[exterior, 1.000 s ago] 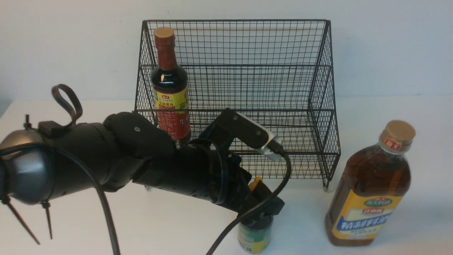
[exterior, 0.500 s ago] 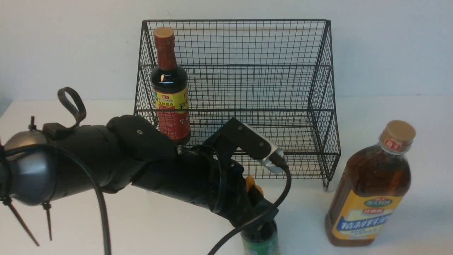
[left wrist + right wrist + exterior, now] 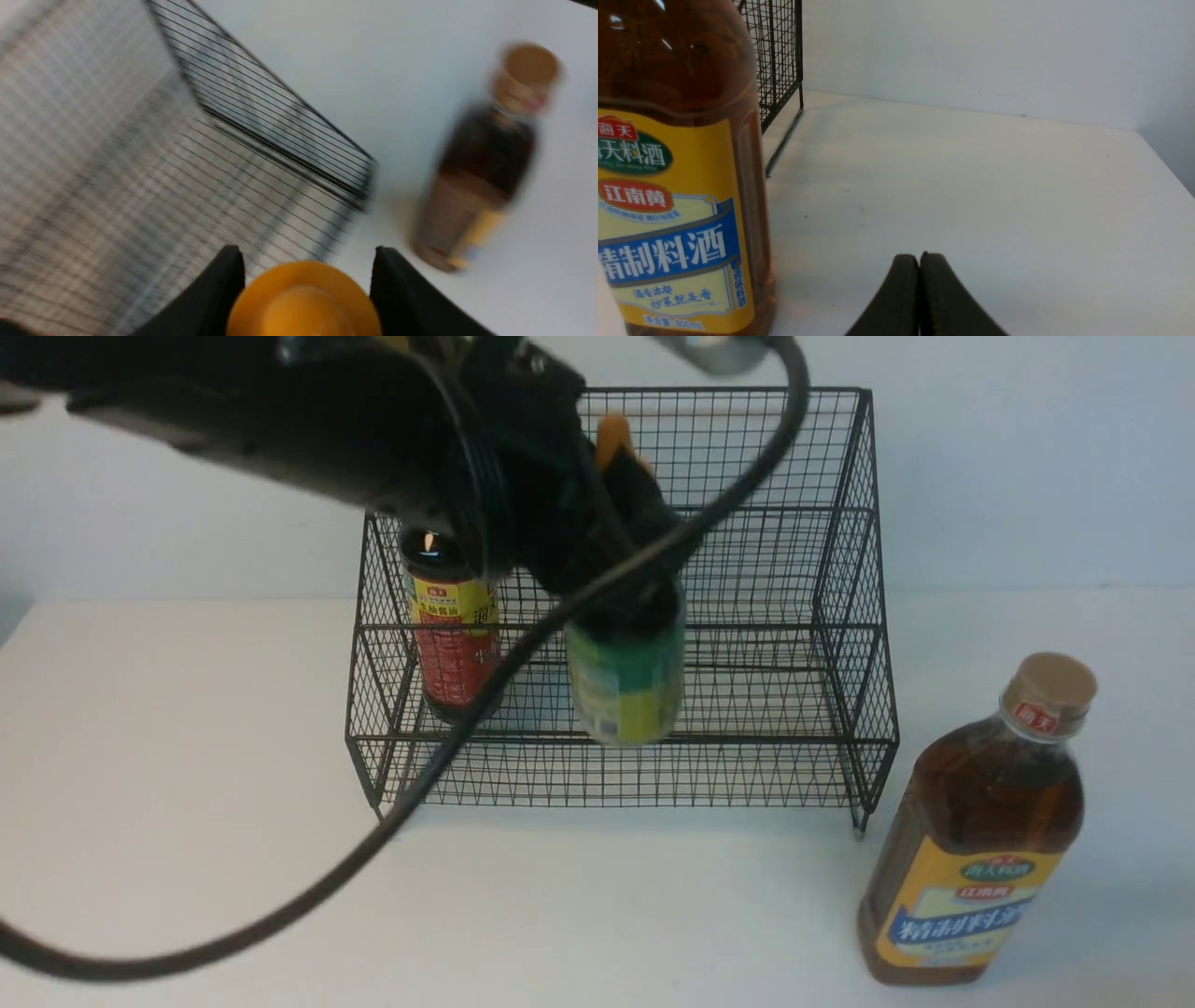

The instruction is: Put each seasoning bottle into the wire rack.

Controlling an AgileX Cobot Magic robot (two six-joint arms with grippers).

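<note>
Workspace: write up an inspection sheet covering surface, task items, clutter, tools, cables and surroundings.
Surface: white table, no spills seen.
Job's things: black wire-mesh stepped rack upright at the back; tall dark bottle with red-yellow label standing inside it, at its left; small dark squeeze bottle with yellow nozzle held in the air in front of the rack; large amber bottle with yellow-blue label on the table, outside, right of the rack.
Clutter: nothing seen.
Tools: left tool shut on the squeeze bottle; right tool shut, empty, beside the amber bottle.
Cables: black cable hanging from the left arm across the rack front.
Surroundings: plain pale wall behind.
</note>
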